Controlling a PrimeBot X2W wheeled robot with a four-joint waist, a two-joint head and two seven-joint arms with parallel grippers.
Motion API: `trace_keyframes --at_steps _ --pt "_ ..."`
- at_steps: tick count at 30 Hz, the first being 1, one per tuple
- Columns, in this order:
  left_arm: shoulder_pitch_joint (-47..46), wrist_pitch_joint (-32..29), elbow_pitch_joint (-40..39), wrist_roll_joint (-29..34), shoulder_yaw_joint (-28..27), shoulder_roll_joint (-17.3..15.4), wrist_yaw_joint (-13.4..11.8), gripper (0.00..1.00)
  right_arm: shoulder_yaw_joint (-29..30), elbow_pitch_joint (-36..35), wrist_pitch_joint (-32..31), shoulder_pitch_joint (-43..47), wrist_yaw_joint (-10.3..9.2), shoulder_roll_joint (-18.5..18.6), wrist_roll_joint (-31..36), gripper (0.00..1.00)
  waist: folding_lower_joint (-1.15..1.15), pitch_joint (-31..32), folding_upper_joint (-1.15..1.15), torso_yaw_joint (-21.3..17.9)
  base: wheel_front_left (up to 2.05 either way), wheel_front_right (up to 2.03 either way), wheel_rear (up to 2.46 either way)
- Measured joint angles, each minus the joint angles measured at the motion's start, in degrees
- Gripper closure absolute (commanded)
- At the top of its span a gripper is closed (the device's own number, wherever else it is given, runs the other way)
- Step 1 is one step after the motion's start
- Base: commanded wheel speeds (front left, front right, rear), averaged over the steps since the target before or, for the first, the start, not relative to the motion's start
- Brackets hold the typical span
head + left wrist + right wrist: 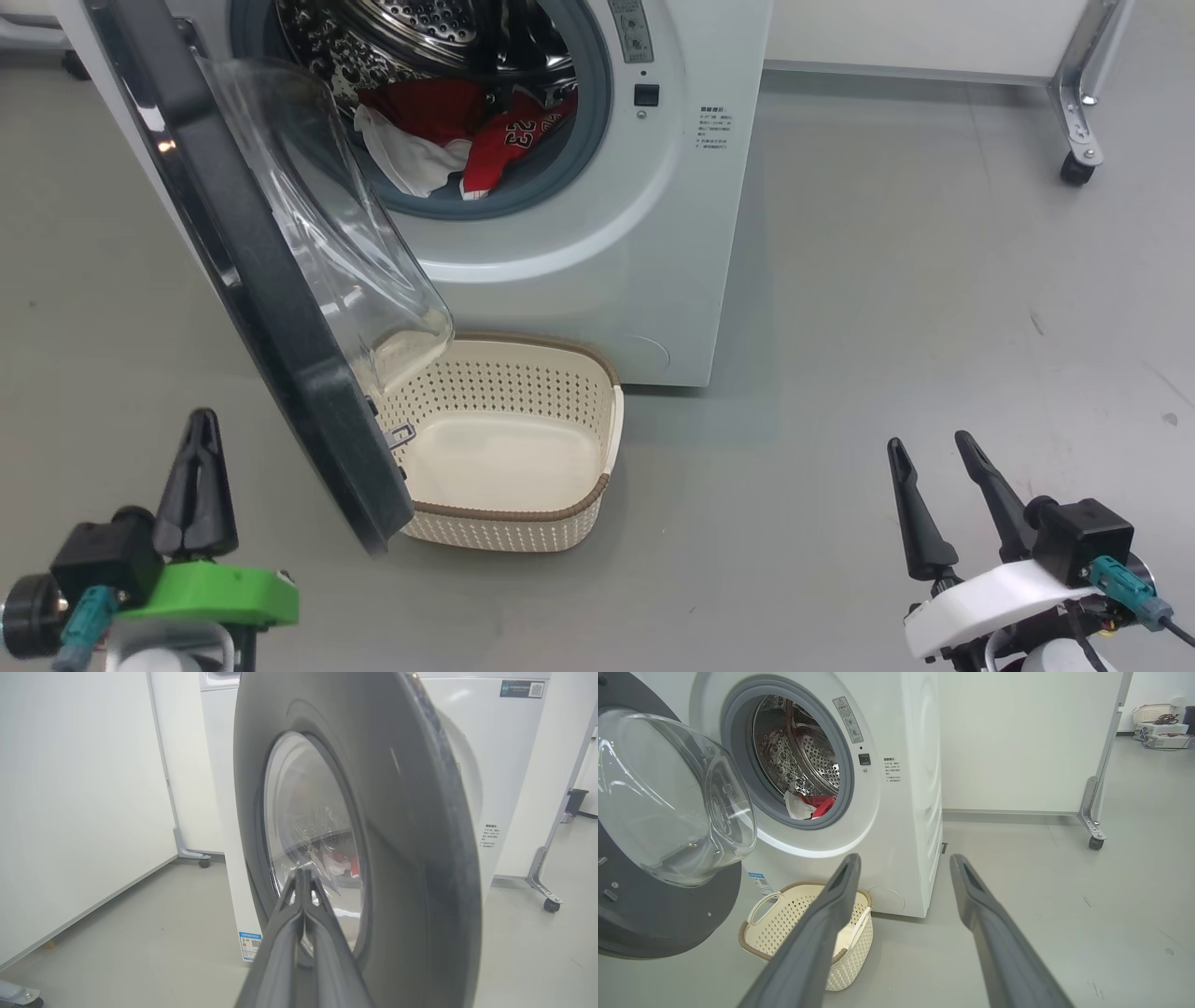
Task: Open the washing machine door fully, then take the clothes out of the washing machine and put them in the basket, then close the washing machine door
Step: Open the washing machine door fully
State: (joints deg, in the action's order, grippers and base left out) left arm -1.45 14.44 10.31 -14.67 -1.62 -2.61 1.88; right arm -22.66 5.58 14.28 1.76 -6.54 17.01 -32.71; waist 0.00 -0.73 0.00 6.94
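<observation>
My left tool (pixel 200 420) is pinched closed on nothing and my right tool (pixel 929 443) is spread wide, both above smooth grey floor (pixel 887 280). The glossy black-rimmed door (pixel 252 271) stands ajar by the perforated cream basket (pixel 523 513). Red clothes (pixel 429 112) lie in the steel drum (pixel 420 19).

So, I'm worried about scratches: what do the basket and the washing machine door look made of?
The basket looks like matte cream plastic: moulded holes, brown woven-look rim. The washing machine door has a glossy black rim, probably plastic, and a clear shiny bowl, glass or plastic.
</observation>
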Motion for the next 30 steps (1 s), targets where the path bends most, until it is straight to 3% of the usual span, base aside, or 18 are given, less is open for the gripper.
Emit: trace_keyframes --at_steps 14,30 --pt "-8.82 0.30 -11.76 2.22 -1.15 -1.91 1.23 1.00 0.80 -0.10 0.00 0.22 0.94 -0.82 0.30 0.00 0.00 0.24 0.00 -0.28 0.00 0.00 0.00" --pt "-9.61 -1.35 -12.74 2.65 8.72 -0.96 3.47 1.00 1.58 0.02 0.00 0.62 1.92 -2.19 1.21 0.00 0.00 0.52 0.00 -1.58 0.00 0.00 0.00"
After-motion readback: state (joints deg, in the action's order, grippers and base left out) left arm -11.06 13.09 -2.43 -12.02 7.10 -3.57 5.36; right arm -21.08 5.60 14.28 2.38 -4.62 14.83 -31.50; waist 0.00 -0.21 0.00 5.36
